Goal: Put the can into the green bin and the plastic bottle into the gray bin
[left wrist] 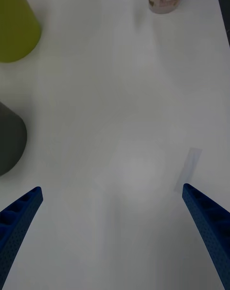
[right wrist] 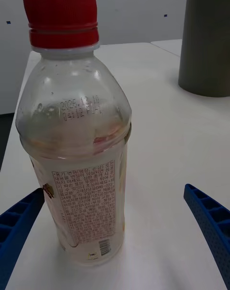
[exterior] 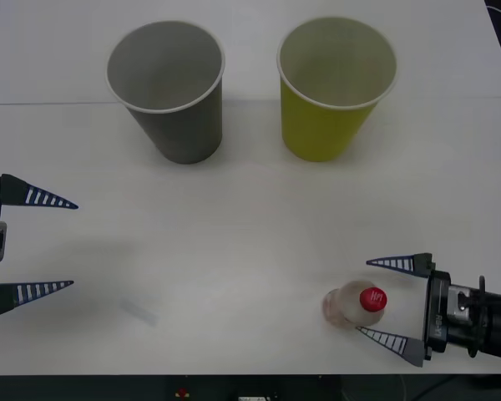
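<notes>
Front view: our right pincer (exterior: 387,302) is spread wide around the upright plastic bottle (exterior: 355,306) near the desk's (exterior: 250,242) front edge, fingers not touching it. Our left pincer (exterior: 54,244) waits wide open. Gray bin (exterior: 171,88) and green bin (exterior: 334,83) stand behind.

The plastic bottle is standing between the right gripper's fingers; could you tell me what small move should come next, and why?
Probably move the right gripper further forward around the plastic bottle. Its fingers are open on either side of the upright bottle, one near the label and the other apart from it, so nothing holds it yet. The gray bin stands far off across the table. The left gripper waits open.
</notes>
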{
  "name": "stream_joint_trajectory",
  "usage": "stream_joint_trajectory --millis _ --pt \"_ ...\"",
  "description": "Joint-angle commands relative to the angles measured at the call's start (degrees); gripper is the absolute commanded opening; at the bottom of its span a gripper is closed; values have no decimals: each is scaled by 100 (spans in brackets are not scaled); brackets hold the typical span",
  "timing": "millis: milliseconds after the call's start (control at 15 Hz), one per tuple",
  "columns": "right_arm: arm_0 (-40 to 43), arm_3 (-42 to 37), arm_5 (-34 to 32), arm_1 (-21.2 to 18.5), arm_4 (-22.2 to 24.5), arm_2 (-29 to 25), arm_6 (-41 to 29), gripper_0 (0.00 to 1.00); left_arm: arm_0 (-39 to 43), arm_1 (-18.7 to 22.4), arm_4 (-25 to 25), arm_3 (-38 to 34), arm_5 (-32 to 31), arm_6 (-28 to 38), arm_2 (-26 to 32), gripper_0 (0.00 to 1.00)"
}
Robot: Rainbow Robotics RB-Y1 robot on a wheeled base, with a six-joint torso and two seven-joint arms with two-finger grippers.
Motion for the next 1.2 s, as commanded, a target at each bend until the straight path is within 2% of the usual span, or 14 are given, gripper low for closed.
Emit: stream_joint_trajectory --millis 67,1000,1067,1133,1200 --pt "-132 126 -28 153 -58 129 51 100 0 0 0 0 0 0 0 100" --pt "-282 152 -28 460 -58 401 165 100 0 0 0 0 0 0 0 100" --pt "-273 152 -28 478 -58 401 183 96 0 0 0 0 0 0 0 100" --pt "-273 152 -19 495 -58 401 183 13 0 0 0 0 0 0 0 100" --pt "-282 152 -19 495 -58 401 165 0 0 0 0 0 0 0 0 100"
